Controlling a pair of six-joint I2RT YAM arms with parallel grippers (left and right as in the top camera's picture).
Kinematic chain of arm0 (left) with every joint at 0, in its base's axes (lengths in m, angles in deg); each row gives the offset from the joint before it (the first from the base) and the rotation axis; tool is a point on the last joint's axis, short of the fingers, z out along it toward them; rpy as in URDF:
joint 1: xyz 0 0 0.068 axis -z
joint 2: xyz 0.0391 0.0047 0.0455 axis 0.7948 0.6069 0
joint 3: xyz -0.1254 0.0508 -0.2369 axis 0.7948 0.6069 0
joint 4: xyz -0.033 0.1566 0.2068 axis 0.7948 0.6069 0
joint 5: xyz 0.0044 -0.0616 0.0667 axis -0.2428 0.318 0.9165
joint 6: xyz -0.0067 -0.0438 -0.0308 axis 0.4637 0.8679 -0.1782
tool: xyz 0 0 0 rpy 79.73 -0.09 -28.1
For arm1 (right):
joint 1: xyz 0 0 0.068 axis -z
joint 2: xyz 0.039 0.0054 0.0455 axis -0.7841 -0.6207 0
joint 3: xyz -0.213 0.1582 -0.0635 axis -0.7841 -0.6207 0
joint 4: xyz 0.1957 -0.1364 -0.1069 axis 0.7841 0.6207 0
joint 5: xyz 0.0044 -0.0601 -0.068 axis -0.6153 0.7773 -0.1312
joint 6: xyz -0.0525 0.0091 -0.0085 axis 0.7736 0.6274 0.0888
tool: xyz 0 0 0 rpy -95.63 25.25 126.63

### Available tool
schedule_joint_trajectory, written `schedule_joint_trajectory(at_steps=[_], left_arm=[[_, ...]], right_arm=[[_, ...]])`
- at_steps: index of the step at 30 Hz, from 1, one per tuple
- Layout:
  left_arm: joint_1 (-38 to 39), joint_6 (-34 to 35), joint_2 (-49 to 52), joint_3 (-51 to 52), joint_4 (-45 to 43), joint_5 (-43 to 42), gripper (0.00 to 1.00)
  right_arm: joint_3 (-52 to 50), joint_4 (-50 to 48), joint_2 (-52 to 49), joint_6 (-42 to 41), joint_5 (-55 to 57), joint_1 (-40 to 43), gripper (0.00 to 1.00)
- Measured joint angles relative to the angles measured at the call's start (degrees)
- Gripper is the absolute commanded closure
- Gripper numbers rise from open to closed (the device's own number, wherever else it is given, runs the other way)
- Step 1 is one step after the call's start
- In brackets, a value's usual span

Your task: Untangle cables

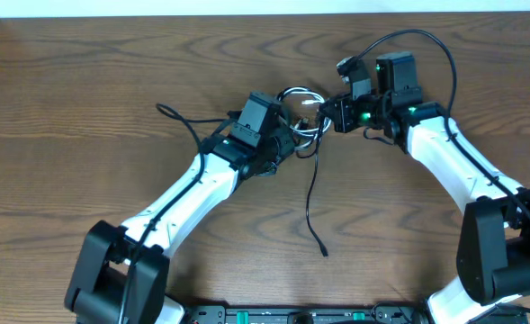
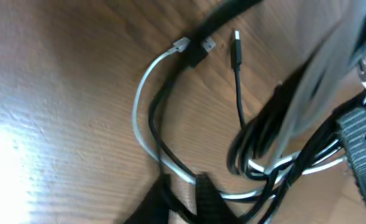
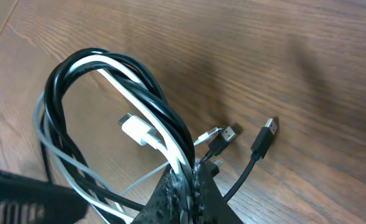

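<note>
The cables hang tangled above the table's middle, between my two grippers: a white cord (image 1: 293, 93) looped with a black cord whose tail (image 1: 311, 193) trails toward the front edge. My left gripper (image 1: 289, 144) reaches in from the left. In the left wrist view its fingers (image 2: 184, 186) stand close together, and the white cord (image 2: 138, 118) and black cord (image 2: 155, 112) run between the tips. My right gripper (image 1: 330, 112) is shut on the bundle. In the right wrist view (image 3: 192, 171) it pinches white and black strands of a raised loop (image 3: 64, 74).
Loose plug ends hang in the air near the right fingers: a black USB plug (image 3: 266, 134) and a white plug (image 3: 136, 130). A thin black wire (image 1: 170, 115) curls left of the left arm. The table's far edge (image 1: 265, 13) runs along the top.
</note>
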Motion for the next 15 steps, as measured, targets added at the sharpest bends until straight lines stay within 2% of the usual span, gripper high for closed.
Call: schedule_joint_trajectory(at_steps=[8,15], left_arm=[[-0.02,-3.63,-0.07,0.00,-0.68,0.13,0.93],[-0.87,-10.99,-5.38,0.00,0.07,-0.59,0.92]], right_arm=[[0.00,1.14,0.00,-0.07,1.81,-0.26,0.99],[0.00,1.77,0.00,1.18,3.15,-0.26,0.99]])
